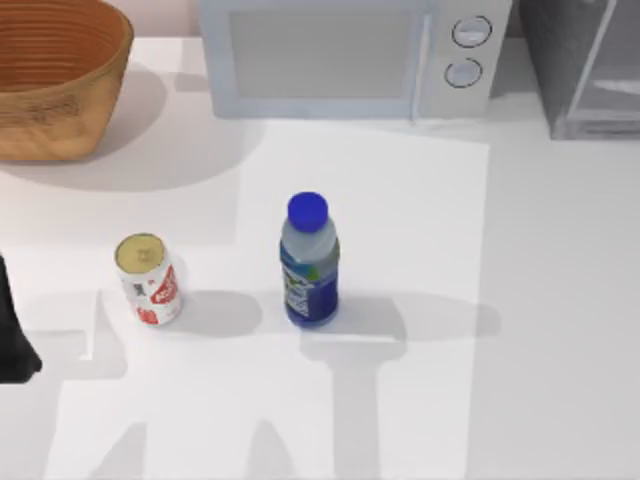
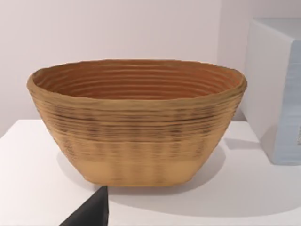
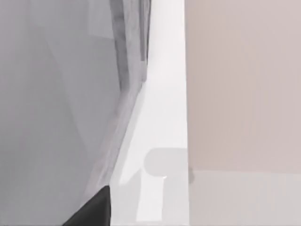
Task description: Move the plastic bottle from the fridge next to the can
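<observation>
- Neither arm's jaws can be read as open or closed. A dark part of the left arm (image 1: 15,335) sits at the left edge of the white surface (image 1: 560,300), near the can and apparently parked; a dark corner in each wrist view may be part of that arm's own gripper, but I cannot tell.
- The small clear plastic bottle with blue screw cap and blue-green label (image 1: 309,262) stands upright and free on the surface, near the middle, with nothing holding it.
- The short can with white and red label and gold top (image 1: 149,279) stands to its left, apart, with a gap between them.
- The grey metallic box-shaped fridge (image 1: 585,65) stands far right, beside the white microwave with two round knobs (image 1: 350,55); a woven brown basket (image 1: 55,75) sits far left.
- Judgement: the bottle is already out of the fridge and set down near the can, so the task looks finished or nearly so. Any next move would be to retreat, or regrasp the bottle to close the gap.
</observation>
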Controlling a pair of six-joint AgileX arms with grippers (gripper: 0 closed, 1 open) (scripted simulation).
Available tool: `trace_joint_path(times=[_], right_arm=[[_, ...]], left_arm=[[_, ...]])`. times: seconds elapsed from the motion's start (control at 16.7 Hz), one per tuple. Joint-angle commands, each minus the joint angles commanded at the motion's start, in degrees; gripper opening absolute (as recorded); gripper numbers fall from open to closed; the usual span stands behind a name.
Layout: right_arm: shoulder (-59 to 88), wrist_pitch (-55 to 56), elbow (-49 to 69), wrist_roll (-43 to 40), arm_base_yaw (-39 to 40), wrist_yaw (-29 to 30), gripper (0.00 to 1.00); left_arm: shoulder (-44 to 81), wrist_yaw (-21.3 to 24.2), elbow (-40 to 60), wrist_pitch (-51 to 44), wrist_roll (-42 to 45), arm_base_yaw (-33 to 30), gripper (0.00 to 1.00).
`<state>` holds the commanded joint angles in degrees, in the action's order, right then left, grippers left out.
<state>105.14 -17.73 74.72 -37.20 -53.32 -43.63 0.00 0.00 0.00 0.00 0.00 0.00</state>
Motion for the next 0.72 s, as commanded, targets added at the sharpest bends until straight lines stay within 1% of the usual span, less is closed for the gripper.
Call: trace_joint_path(times=[0.24, 0.36, 0.54, 0.72], right_arm=[[-0.3, 0.2, -0.5, 0.0, -0.6, 0.0, 1.00], [-0.4, 1.0, -1.9, 1.6, 1.0, 1.9, 1.00], [-2.0, 4.2, -4.8, 7.5, 6.9, 8.8, 1.00], [-4.5, 8.1, -7.3, 13.8, 16.3, 16.1, 1.00]], left_arm=[[0.0, 0.0, 0.0, 0.0, 0.0, 0.0, 1.00], [0.0, 0.0, 0.0, 0.0, 0.0, 0.0, 1.00], [0.0, 0.0, 0.0, 0.0, 0.0, 0.0, 1.00], [0.0, 0.0, 0.0, 0.0, 0.0, 0.0, 1.00]])
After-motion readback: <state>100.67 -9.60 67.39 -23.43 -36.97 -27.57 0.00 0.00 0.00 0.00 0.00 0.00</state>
